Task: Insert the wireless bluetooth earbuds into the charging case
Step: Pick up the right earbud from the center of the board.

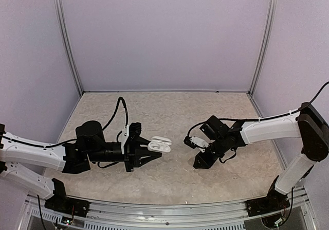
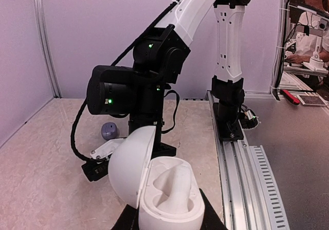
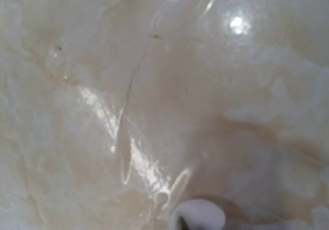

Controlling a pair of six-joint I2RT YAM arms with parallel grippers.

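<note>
My left gripper (image 1: 153,148) is shut on an open white charging case (image 1: 160,145) and holds it above the table. In the left wrist view the case's base (image 2: 172,201) faces up with its lid (image 2: 128,165) swung open to the left, and its moulded wells hold no buds. My right gripper (image 1: 197,152) points down at the table just right of the case, jaws nearly shut. Its wrist view sits very close to the marbled tabletop, with a small white earbud (image 3: 198,217) at the bottom edge. No other earbuds show.
A small rounded purple-grey object (image 2: 109,130) lies on the table behind the right gripper (image 2: 103,160); I cannot tell whether it is a case or a bud. The arms' base rail (image 2: 247,163) runs along the near edge. Walls enclose the table.
</note>
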